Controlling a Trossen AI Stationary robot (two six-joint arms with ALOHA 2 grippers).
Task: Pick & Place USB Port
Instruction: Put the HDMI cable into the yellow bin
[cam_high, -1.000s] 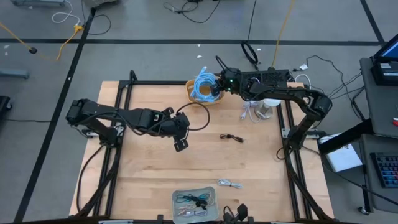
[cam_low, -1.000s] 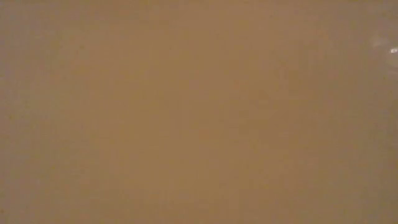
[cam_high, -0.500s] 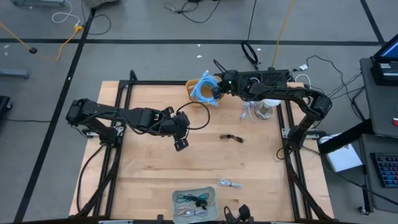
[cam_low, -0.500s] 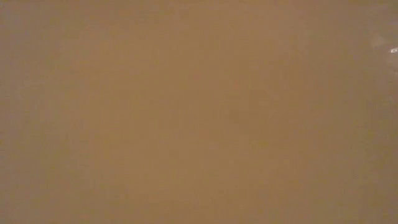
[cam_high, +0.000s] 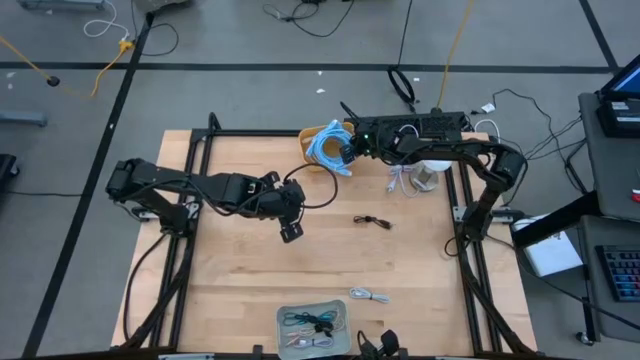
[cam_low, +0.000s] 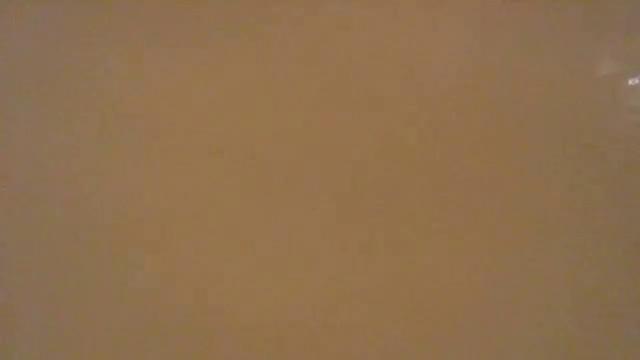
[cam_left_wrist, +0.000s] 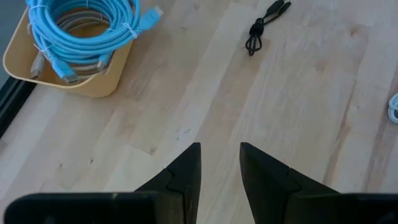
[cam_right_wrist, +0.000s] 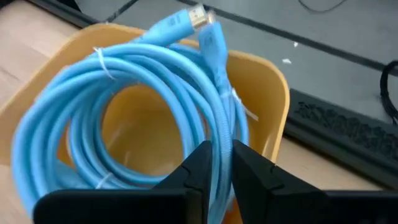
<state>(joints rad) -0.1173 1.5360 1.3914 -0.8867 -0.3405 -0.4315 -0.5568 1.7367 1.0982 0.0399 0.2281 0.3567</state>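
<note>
A coil of light-blue cable (cam_high: 328, 148) (cam_right_wrist: 124, 87) sits over a yellow tray (cam_high: 306, 136) (cam_right_wrist: 267, 93) at the table's far edge. My right gripper (cam_high: 347, 147) (cam_right_wrist: 221, 152) is at the coil's right side, shut on it. Two metal plugs stick up from the coil. My left gripper (cam_high: 291, 231) (cam_left_wrist: 221, 155) hovers open over bare wood in the middle of the table, touching nothing. From the left wrist view the coil (cam_left_wrist: 81, 28) and tray (cam_left_wrist: 93, 84) show farther off. The low view is a plain brown blur. My right gripper pinches a bundle of the coil's strands (cam_right_wrist: 219, 121) between its two fingers, on the side of the loop nearest the arm. The fingers come slanting down from the table's right and lie across the strands. The coil tilts over the tray; whether it is clear of it, I cannot tell.
A small black cable (cam_high: 372, 221) (cam_left_wrist: 264, 28) lies right of centre. A white cable (cam_high: 370, 295) and a grey tray of cables (cam_high: 315, 322) lie near the near edge. White cables and a white object (cam_high: 420, 177) sit under the right arm. Bare wood lies between.
My right arm has lowered its gripper slightly while keeping hold. The blue coil has shifted a little over the tray toward the near edge. My left arm has kept still.
</note>
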